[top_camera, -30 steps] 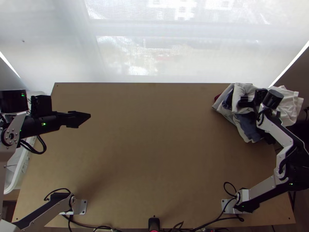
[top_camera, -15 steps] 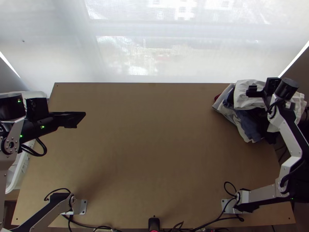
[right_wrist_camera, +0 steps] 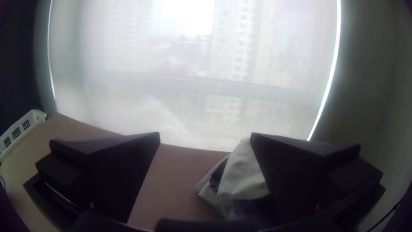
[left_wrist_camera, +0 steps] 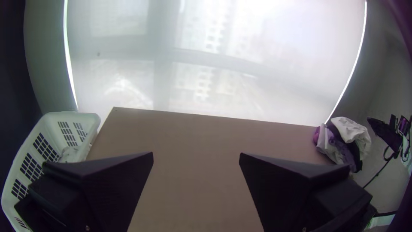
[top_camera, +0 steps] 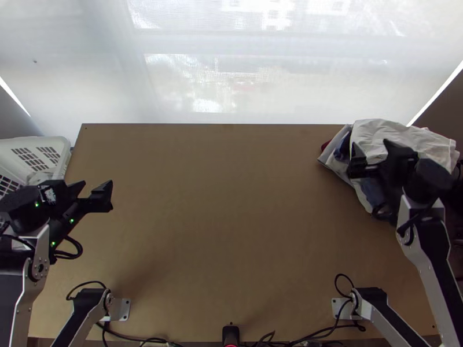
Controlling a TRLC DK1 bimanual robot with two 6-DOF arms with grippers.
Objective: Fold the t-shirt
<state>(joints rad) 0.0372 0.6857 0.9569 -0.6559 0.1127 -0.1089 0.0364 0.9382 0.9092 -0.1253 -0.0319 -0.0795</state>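
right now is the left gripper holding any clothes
No, the left gripper has its fingers wide apart with no cloth between them, and the clothes lie at the table's far right corner.

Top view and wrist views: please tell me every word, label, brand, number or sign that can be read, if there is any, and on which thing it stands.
Readable text: none.
Left gripper: a small pale patch on its housing, too small and blurred to tell if it bears print.
Heaped cloth: no readable print or label.
White basket: none readable.
Table: none readable.
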